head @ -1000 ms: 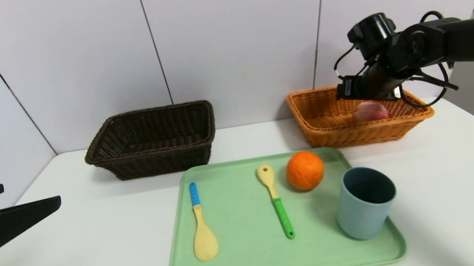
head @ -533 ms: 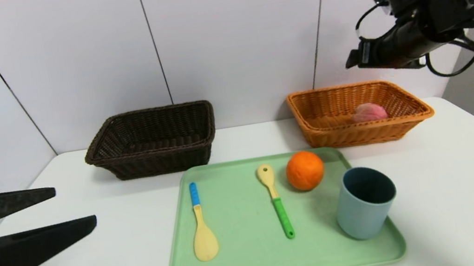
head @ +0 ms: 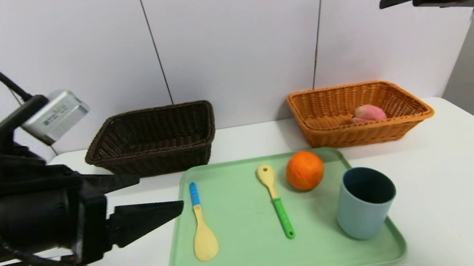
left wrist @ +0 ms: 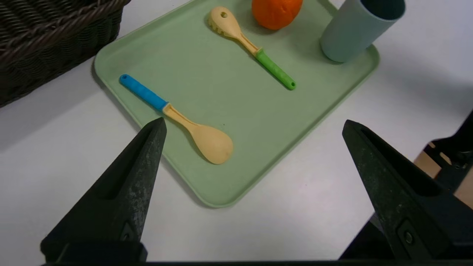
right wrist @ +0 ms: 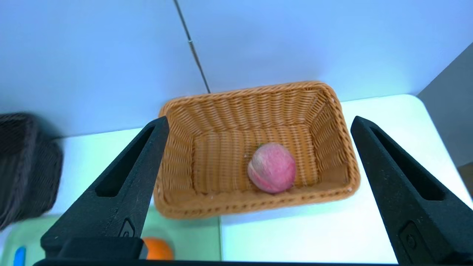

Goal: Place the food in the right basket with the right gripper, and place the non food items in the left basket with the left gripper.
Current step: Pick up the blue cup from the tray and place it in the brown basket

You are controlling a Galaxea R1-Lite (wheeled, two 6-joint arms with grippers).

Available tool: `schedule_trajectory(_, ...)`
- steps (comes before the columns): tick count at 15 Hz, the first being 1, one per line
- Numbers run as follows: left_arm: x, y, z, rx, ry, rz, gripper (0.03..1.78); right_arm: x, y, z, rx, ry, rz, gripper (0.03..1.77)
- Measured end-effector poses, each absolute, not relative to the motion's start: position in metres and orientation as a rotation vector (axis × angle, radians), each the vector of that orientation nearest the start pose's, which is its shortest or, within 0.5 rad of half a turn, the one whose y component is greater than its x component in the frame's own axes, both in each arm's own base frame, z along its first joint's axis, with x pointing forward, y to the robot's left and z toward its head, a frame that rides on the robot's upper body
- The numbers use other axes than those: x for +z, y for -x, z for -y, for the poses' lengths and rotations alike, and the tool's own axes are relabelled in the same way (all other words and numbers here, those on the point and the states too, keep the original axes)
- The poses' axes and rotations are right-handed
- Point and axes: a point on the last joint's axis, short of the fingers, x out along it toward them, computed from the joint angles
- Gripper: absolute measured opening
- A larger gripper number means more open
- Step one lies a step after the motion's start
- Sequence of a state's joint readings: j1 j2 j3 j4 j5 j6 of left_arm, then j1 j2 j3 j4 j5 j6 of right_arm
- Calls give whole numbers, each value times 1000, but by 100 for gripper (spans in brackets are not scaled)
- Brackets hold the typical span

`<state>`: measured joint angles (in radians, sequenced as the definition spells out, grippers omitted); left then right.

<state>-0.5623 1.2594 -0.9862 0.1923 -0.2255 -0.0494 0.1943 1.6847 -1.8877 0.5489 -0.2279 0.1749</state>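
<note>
taking the green tray [head: 247, 263] as landmark: the left end effector [head: 159, 194] hangs over the worktop [head: 465, 211] beside its left edge, spread wide, holding nothing. the right end effector [right wrist: 259, 123] is high beyond its right side, also spread and holding nothing. the peach [head: 369, 113] lies in the tan basket [head: 368, 134] behind the tray's right part; the dark basket [head: 157, 163] stands behind its left part. on the tray are the orange [head: 305, 170], cup [head: 365, 203], blue-handled spoon [head: 205, 241] and green-handled spoon [head: 282, 215].

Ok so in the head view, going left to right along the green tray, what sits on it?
Spoon with blue handle, spoon with green handle, round orange fruit, grey-blue cylindrical cup.
</note>
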Motion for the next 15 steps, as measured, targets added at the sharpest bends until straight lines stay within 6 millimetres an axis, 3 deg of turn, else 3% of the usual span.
schedule_trajectory(4, 248, -170, 135, -779, -76, -538, 169, 367, -222, -38, -45, -44, -368, 169)
schedule_trajectory(7, 230, -167, 154, -864, -83, -501, 169, 357, -194, -31, -28, -49, -337, 169)
schedule_trajectory(10, 206, -164, 173, -964, -59, -375, 169, 352, -182, -23, -54, -63, -297, 169)
schedule_trajectory(13, 200, -163, 190, -1112, -18, -243, 169, 352, -176, -19, -71, -68, -294, 170)
schedule_trajectory(15, 192, -166, 197, -1174, -23, -250, 169, 352, -176, -18, -74, -69, -293, 170)
